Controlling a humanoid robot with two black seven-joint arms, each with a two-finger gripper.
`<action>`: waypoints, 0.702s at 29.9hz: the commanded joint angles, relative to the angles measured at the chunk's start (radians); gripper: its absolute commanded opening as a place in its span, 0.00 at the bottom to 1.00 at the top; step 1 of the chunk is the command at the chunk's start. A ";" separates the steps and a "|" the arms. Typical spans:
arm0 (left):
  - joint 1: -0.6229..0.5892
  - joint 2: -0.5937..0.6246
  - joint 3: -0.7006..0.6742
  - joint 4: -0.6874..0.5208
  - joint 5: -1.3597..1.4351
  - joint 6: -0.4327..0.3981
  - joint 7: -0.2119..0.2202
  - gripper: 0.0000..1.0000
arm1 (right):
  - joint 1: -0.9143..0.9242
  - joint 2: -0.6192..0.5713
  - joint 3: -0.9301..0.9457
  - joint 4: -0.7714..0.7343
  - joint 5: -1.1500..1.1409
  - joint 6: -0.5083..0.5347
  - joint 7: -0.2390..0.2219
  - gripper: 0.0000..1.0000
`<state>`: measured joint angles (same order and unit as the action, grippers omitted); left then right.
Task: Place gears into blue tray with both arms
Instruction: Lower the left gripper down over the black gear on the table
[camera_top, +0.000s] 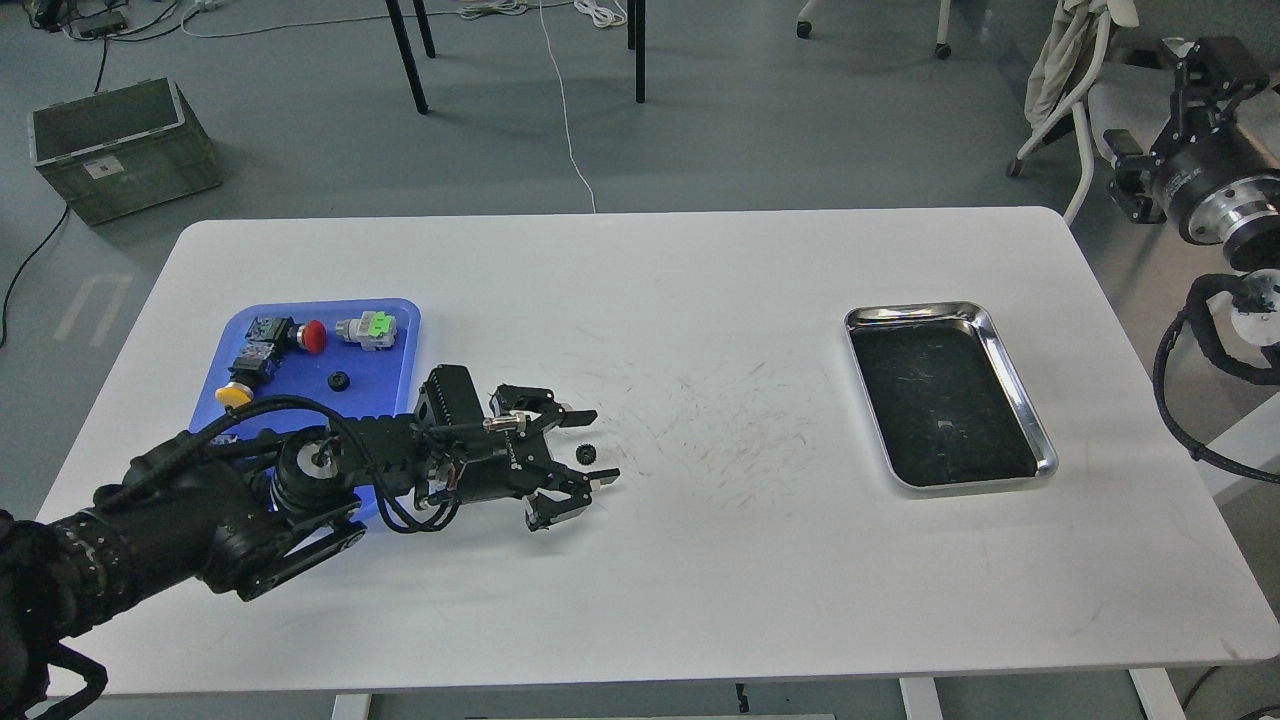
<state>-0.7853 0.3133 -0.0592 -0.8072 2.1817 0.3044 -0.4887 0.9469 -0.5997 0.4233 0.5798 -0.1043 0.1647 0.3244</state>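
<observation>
— Gears first: how many do you count?

— Two. One gear (339, 380) lies inside the blue tray (395, 345), on its floor below the switches. The other gear (587, 453) sits on the white table (700, 560), out to the right of the tray, between the two fingers of the left gripper (602, 445).

— Is that gripper holding it?

— No. The jaws stand wide, one finger above the gear and one below it, with the gear on the tabletop in the gap. Whether a finger touches it I cannot tell.

— And the switches?

— Three in the tray: one with a red cap (312, 336), one with a yellow cap (233, 394), one with a green cap (377, 325). The left arm lies across the tray's lower part and hides most of it.

— Trays?

— Two. The blue one at the left, and one steel tray (1010, 350) with a dark lining at the right, well apart.

— The right gripper (1135, 175)?

— Off the table at the far right edge, held high. It is dark and seen at an odd angle, but its fingers stand wide open.
</observation>
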 joint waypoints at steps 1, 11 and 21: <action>0.005 -0.010 0.002 0.032 0.000 0.021 0.000 0.69 | 0.001 0.000 -0.003 0.000 0.000 0.001 -0.001 0.94; 0.031 -0.031 0.002 0.105 0.000 0.067 0.000 0.65 | 0.003 0.000 -0.003 0.014 -0.002 -0.001 -0.001 0.94; 0.038 -0.034 0.002 0.112 0.000 0.068 0.000 0.62 | -0.002 0.000 -0.009 0.012 -0.006 -0.002 -0.001 0.94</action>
<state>-0.7475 0.2834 -0.0567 -0.7015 2.1816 0.3733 -0.4887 0.9476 -0.5997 0.4151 0.5922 -0.1103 0.1638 0.3237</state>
